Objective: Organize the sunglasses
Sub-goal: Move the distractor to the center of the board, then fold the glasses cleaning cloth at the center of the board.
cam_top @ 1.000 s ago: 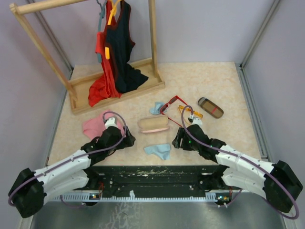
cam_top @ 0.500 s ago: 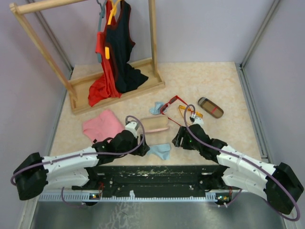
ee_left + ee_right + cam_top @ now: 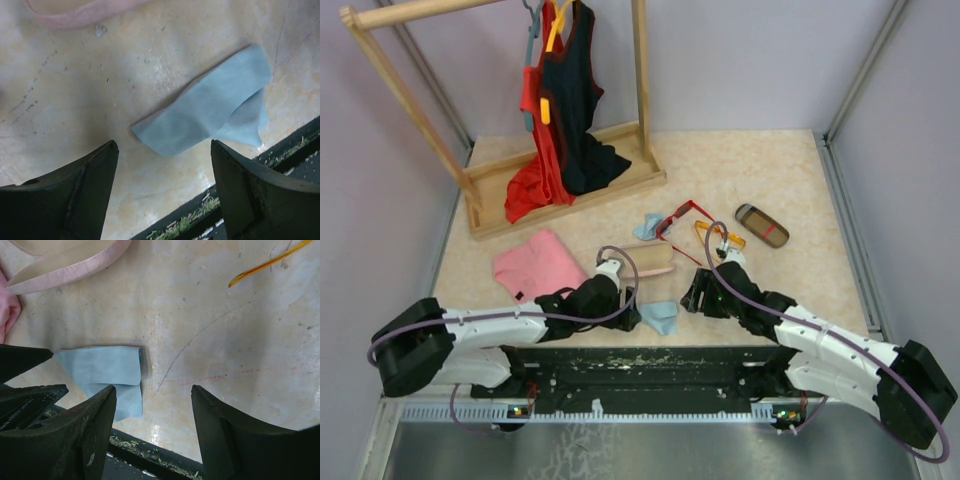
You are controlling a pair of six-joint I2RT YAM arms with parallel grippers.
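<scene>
At the near middle of the table (image 3: 770,170), the left gripper (image 3: 628,310) hung low over a folded light blue cloth (image 3: 660,318). Left wrist view: the fingers (image 3: 75,190) stood wide apart with nothing between them, the cloth (image 3: 210,112) lying flat on the table just ahead of the tips; gripper empty and open. The right gripper (image 3: 696,290) sat just right of the same cloth; right wrist view showed its jaws also parted and holding nothing, with bare table between the fingers (image 3: 225,430). The red sunglasses (image 3: 680,215) lay unfolded on the table beyond both grippers, beside a second blue cloth (image 3: 647,227). The orange-yellow sunglasses (image 3: 720,237) lay just to their right, close ahead of the right arm; one thin orange temple (image 3: 265,262) showed at the top of the right wrist view. Neither pair was touched by a gripper. An open pink case (image 3: 645,262) lay between the left arm and the red pair, partly hidden by the arm. A brown striped case (image 3: 762,225), shut, lay further right. A pink garment (image 3: 535,262) lay at left, near a wooden clothes rack (image 3: 642,100).
</scene>
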